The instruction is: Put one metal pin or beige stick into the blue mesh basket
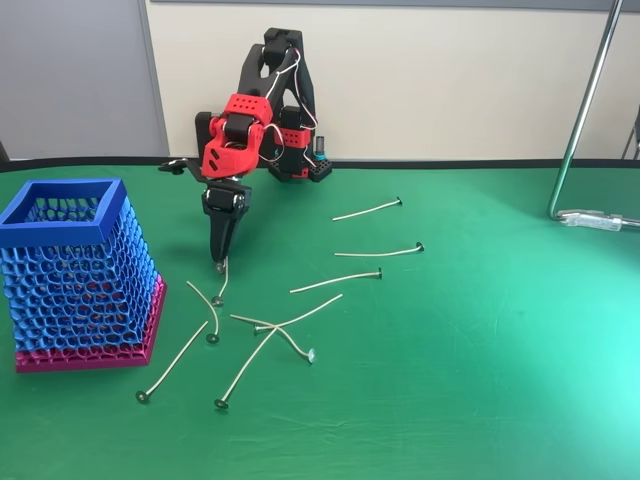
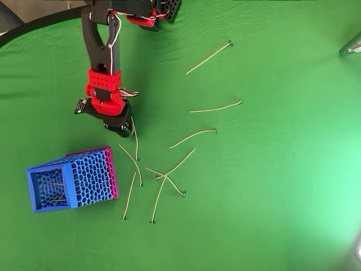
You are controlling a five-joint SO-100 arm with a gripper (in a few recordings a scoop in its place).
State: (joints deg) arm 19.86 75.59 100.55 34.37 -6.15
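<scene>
While the end effector (image 1: 221,262) slants down at the green counter (image 1: 480,380), its tips meet the upper end of one beige stick (image 1: 222,283).

In the fixed view the fingers are still slightly open around that stick's end; the stick's dark head lies on the counter just below. In the overhead view the same stick (image 2: 135,144) runs down from the end effector (image 2: 126,129). The blue mesh basket (image 1: 62,232) stands upright at the left, near the end effector but apart from it. Other sticks (image 1: 336,282) lie scattered to the right, several crossing one another.
</scene>
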